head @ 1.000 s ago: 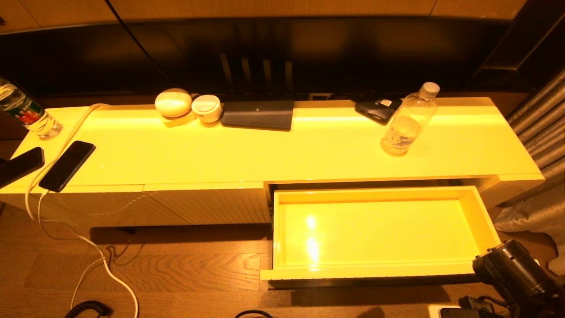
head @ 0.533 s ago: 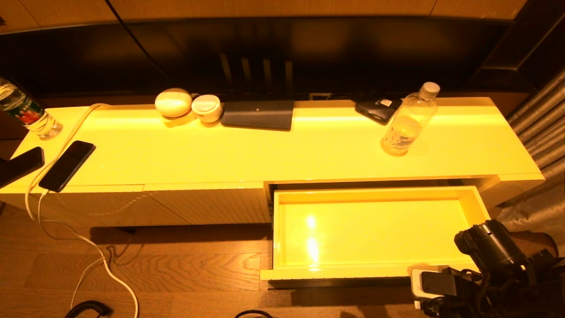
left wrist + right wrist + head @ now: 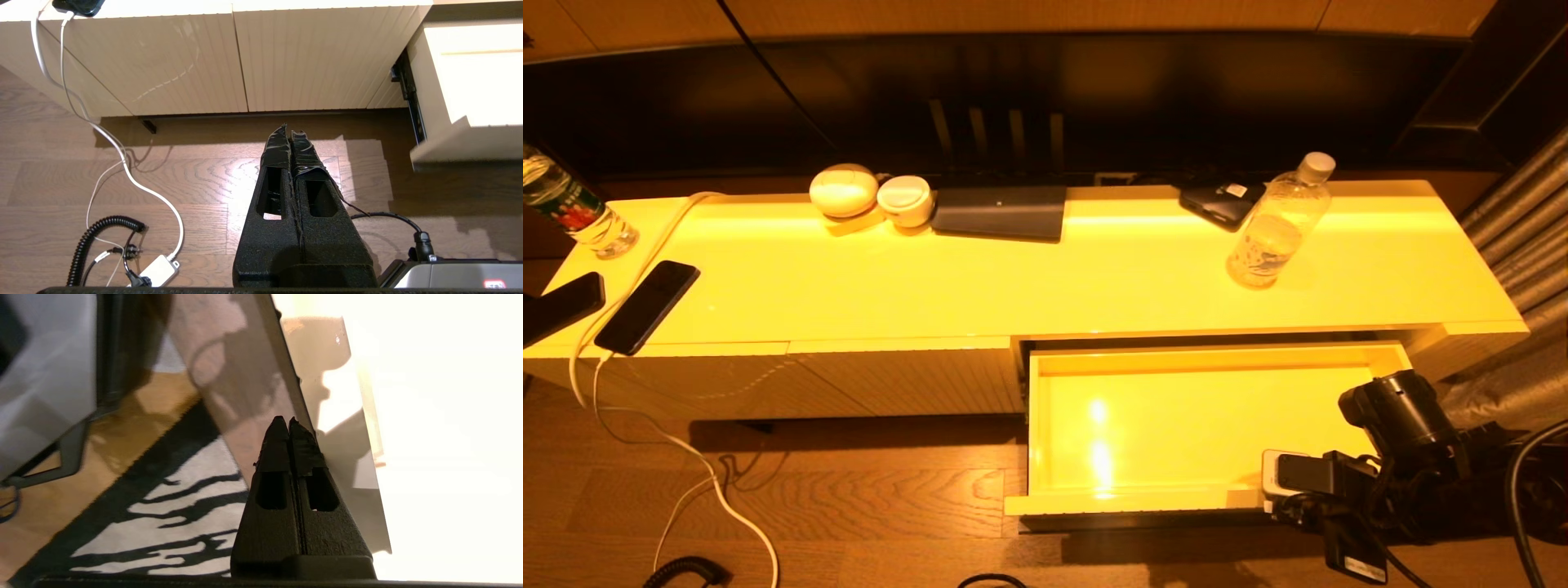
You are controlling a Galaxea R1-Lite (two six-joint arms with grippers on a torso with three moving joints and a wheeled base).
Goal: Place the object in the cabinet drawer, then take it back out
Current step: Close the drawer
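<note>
At nine o'clock in the head view, a bottle with a red-green label (image 3: 574, 214) stands at the far left end of the cabinet top (image 3: 1013, 286), with two dark phones (image 3: 647, 305) lying just nearer the front edge and a white cable (image 3: 670, 441) trailing off the top to the wood floor (image 3: 849, 498). Toward eleven o'clock, two pale rounded items (image 3: 844, 189) sit against the back edge, touching a flat dark pad (image 3: 1001, 211) at twelve.

The left pincer (image 3: 290, 134) does not show in the head view; its wrist camera finds it hanging over the floor before the ribbed front panels (image 3: 204, 61), fingers pressed together and empty.

At one o'clock the small clear bottle (image 3: 1278, 224) with its white cap stands upright on the cabinet top, just beside a dark device (image 3: 1217, 202) behind it and well apart from either arm. Below it, at five o'clock, the cabinet drawer (image 3: 1045, 425) is pulled out, its glossy interior bare.

At four o'clock the right arm reaches over the drawer's right front corner. The right pincer (image 3: 286, 422) is clenched on nothing, its tips at the drawer's front panel by a striped rug (image 3: 163, 522).
</note>
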